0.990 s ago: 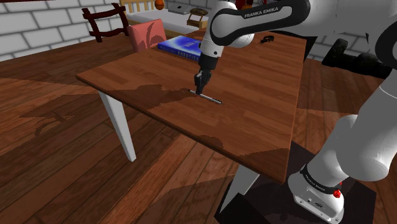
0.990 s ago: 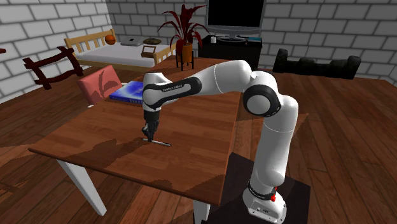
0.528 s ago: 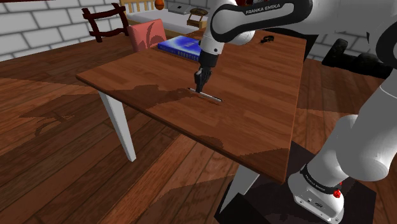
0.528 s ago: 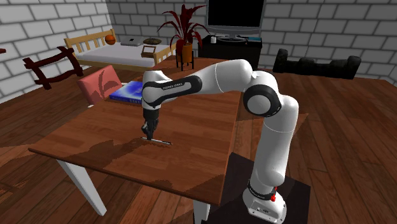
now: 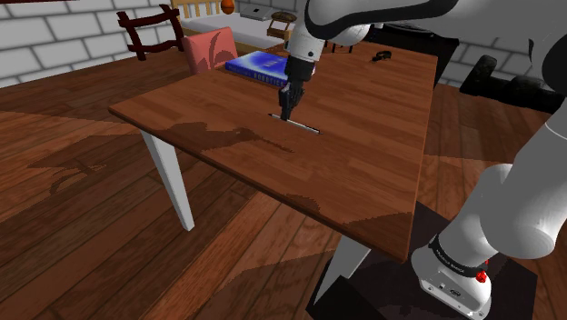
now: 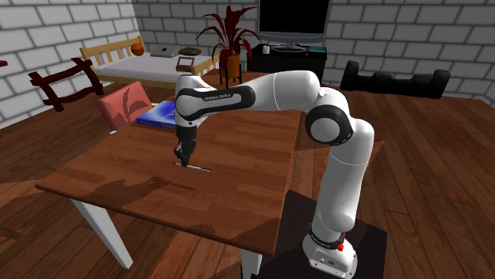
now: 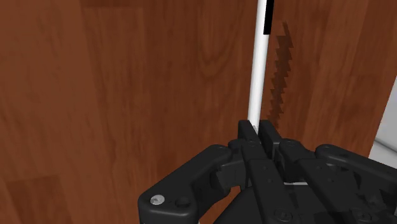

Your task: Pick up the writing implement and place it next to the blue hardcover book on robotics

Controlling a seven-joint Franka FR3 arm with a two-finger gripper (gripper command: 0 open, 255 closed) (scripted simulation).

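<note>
Toward the far end of the bench (image 5: 363,164), you have the black fingers (image 7: 247,132) clamped on one end of a thin white pen (image 7: 256,76) with a black band, the rest of it sticking out low over the wood with its jagged shadow just beside it. You can see that the pen sits near the blue book (image 5: 257,64) but apart from it. That book lies flat at the bench's far edge, beside a pink cushion (image 5: 211,47).
</note>
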